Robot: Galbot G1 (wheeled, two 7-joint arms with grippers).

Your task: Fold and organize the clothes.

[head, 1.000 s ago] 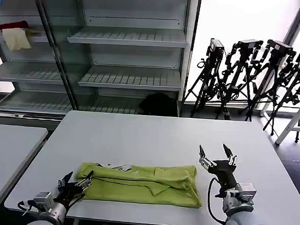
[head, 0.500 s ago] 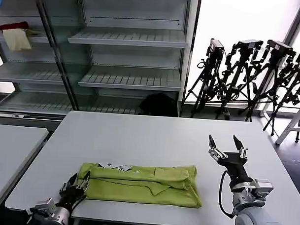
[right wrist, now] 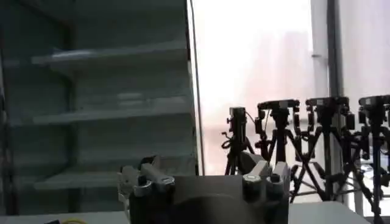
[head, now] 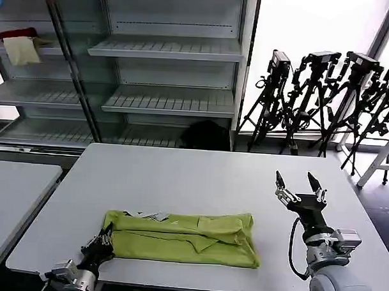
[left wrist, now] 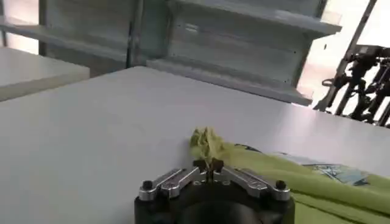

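The clothes are one lime-green T-shirt (head: 182, 237), folded into a long strip near the front edge of the white table (head: 200, 177). A sliver of its white print (head: 155, 215) shows along the far edge. My left gripper (head: 104, 241) is at the shirt's left end. In the left wrist view this gripper (left wrist: 208, 164) is shut on a bunched corner of the green T-shirt (left wrist: 208, 143). My right gripper (head: 299, 185) hangs open above the table, to the right of the shirt and apart from it. In the right wrist view the right gripper (right wrist: 206, 171) holds nothing.
Metal shelving (head: 169, 52) stands behind the table, with a red cloth (head: 16, 32) and a cream cloth (head: 22, 51) on a shelf at the upper left. Camera tripods (head: 324, 92) stand at the back right. A second table (head: 14, 184) is on the left.
My left gripper has closed on the shirt's left end and drawn it slightly to the left. My right gripper has risen and moved right, away from the shirt.
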